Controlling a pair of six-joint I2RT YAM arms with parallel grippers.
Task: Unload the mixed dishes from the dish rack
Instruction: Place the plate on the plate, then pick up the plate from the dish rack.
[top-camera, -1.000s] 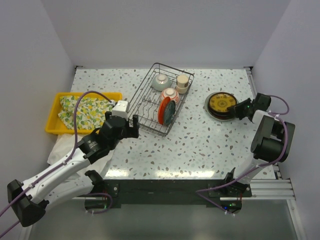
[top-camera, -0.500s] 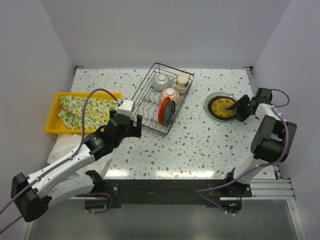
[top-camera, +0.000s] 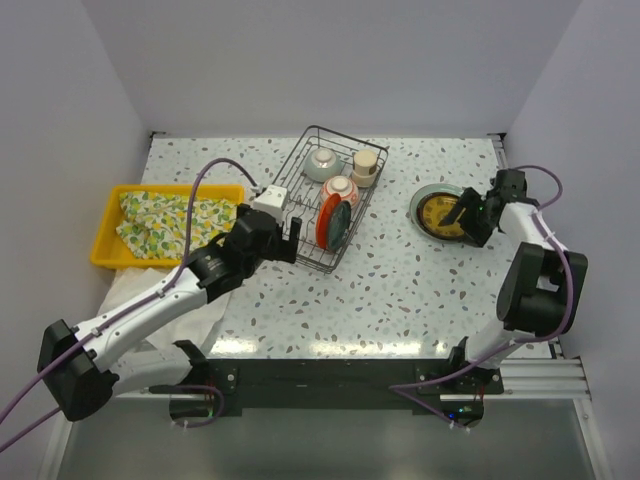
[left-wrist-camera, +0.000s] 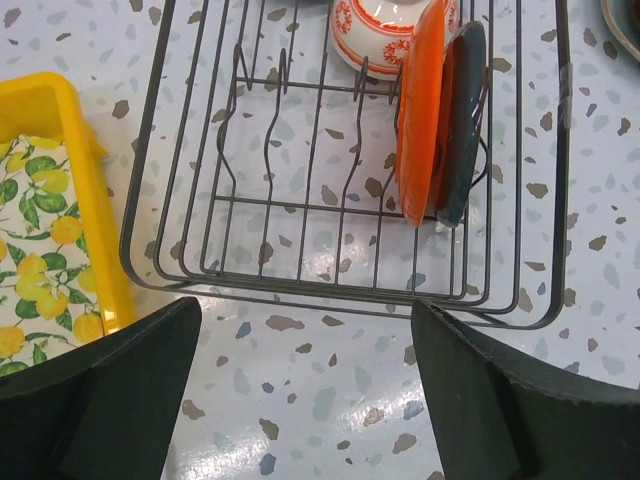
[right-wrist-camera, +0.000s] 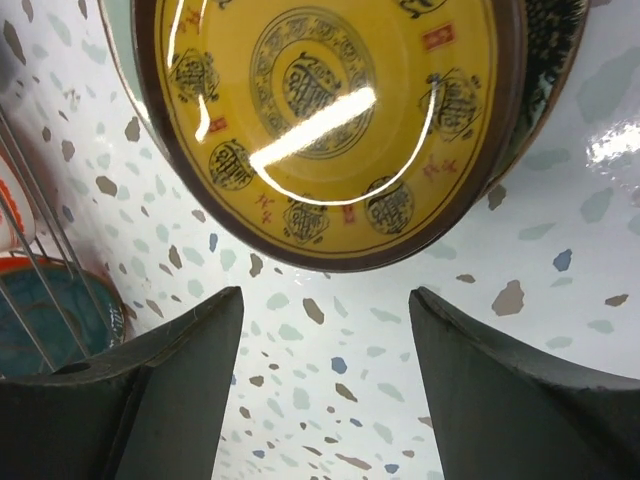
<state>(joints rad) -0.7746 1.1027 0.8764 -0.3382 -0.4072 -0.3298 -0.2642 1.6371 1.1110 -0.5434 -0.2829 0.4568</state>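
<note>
A speckled table (top-camera: 400, 290) seen from above, with two robot arms reaching from its near edge.

One black wire dish rack (top-camera: 300, 215) sits askew in the far middle of the table. It holds six dishes. Two plates stand upright on edge, side by side between the tines near the rack's right side: one orange-red plate (left-wrist-camera: 420, 110) and one dark plate (left-wrist-camera: 462, 120) whose face looks teal from above. Just beyond them sits one white bowl with a red pattern (top-camera: 340, 188). At the rack's far end are one pale celadon bowl (top-camera: 322, 162) and two stacked beige cups (top-camera: 365, 165), side by side.

Outside the rack, toward the right edge of the table, one yellow plate (right-wrist-camera: 330, 110) lies flat on a grey-green plate (top-camera: 420, 200), whose rim shows around it.

The left claw (left-wrist-camera: 305, 320) hovers just outside the rack's near left corner, spread wide and gripping nothing. The right claw (right-wrist-camera: 325, 300) sits at the yellow plate's right rim, fingers apart with only bare table between them.

One yellow tray (top-camera: 110, 235) lies along the left edge, holding one lemon-print cloth (top-camera: 165, 220).
</note>
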